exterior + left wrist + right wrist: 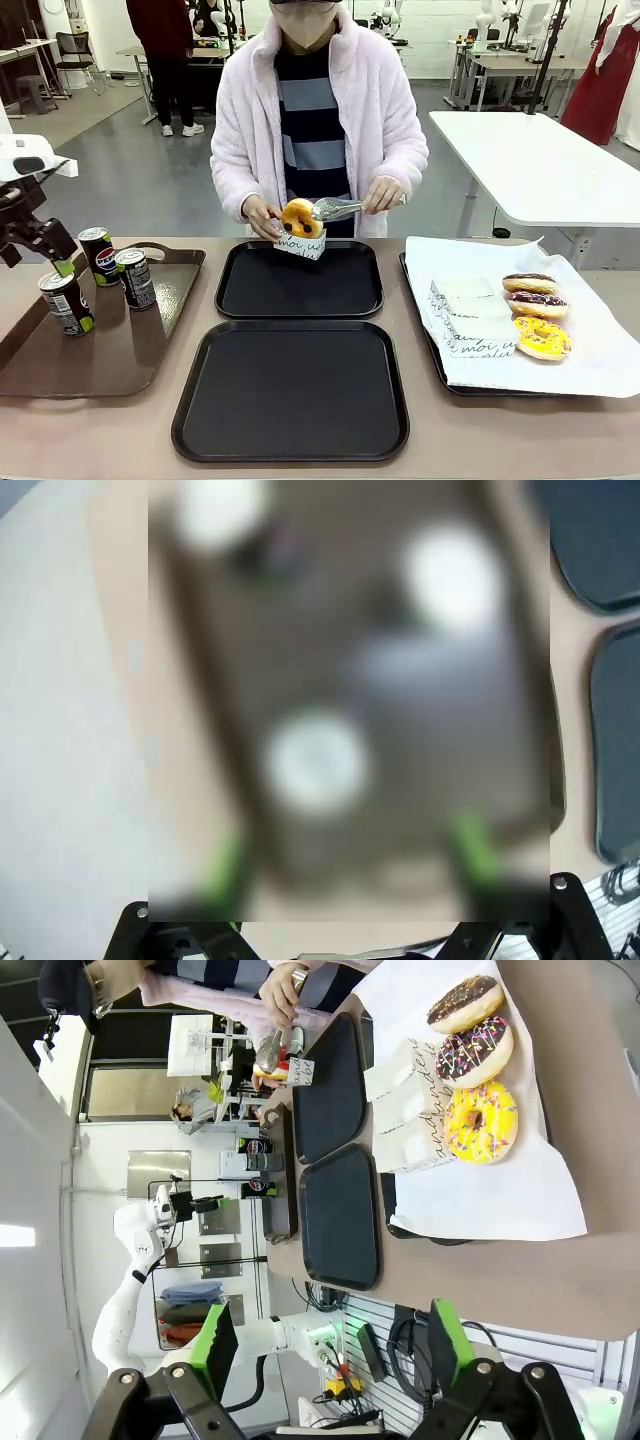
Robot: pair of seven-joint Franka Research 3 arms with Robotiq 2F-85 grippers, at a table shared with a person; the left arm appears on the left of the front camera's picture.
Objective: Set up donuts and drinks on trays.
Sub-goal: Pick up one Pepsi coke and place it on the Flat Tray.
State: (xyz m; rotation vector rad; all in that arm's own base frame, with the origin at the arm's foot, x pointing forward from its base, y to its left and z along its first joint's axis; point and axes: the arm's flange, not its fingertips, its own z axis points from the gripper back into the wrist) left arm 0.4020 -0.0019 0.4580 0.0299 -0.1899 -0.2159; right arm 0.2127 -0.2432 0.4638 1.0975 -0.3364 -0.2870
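Glossy brown tray (130, 350) at left, white paper sheet (590, 370) at right; metal tongs (335, 208), white table (540, 160) beyond

Matt plastic trays (290, 390), shiny metal tongs (335, 208)

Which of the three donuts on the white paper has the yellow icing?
The front donut, closest to the robot; the middle donut and back donut have dark icing.

The tan bench (480, 440) carries four trays. A glossy brown tray (120, 350) with handle cutouts lies at its left end. In the middle, the far black tray (300, 282) lies just behind the near black tray (290, 390), with a narrow gap between them. A paper-lined tray (430, 350) lies at the right end.
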